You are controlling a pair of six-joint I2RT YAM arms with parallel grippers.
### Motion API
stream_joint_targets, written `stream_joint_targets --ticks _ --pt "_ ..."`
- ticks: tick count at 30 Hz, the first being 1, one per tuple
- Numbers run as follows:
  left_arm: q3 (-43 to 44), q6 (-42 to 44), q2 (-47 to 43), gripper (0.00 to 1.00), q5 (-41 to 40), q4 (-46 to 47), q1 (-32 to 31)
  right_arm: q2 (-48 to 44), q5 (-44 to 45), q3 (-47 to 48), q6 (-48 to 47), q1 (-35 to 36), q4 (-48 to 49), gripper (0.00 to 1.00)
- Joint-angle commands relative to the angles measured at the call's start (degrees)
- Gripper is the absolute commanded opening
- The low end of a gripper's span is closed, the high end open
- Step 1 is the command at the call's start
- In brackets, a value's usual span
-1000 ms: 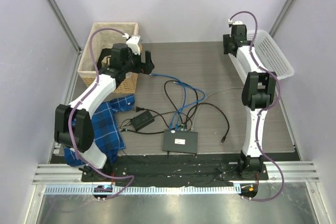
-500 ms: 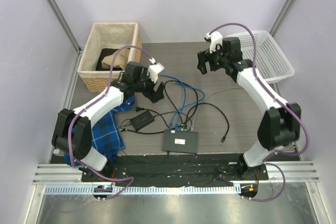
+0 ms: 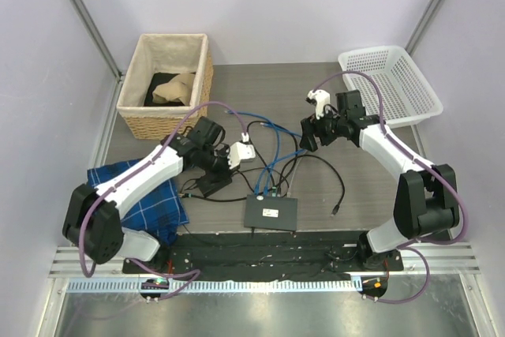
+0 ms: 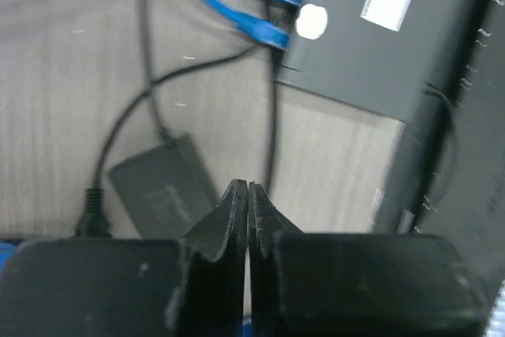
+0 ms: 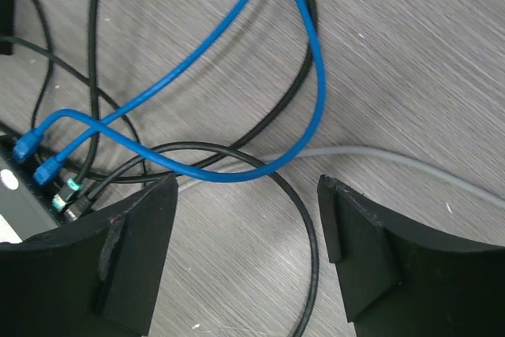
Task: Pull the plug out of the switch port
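On the table (image 3: 379, 179) near its front edge, your switch (image 3: 271, 212) lies flat, with blue plugs (image 4: 267, 33) seated in its far side. Your left gripper (image 4: 247, 193) hangs near the power brick (image 4: 162, 191), fingers pressed together on nothing. Your right gripper (image 5: 246, 187) is spread wide over the cable tangle (image 5: 322, 92), apart from the switch.

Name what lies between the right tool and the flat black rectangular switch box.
Looping blue cables and black cables on the grey tabletop, shown in the top view.
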Motion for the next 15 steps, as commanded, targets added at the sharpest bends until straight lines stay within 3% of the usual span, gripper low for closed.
stream_joint_targets --ticks 1,5,12,15 --pt "-2.81 -2.24 -8.13 0.02 1.91 -4.87 -2.27 -3.57 -4.11 1.08 -2.1 1.49 -3.26 0.76" --pt "-10.27 -4.52 -12.19 0.0 2.53 0.95 -4.55 -6.55 -3.32 1.61 -9.54 5.26 -16.06 0.72" --pt "-14.84 -25.34 -12.37 0.0 1.65 15.77 -4.74 -18.67 1.51 -6.82 -17.04 17.92 -25.86 0.63" --pt "-17.05 -33.34 -14.48 0.0 1.38 17.66 -3.86 -22.2 1.87 -10.6 -17.57 23.01 -27.53 0.58"
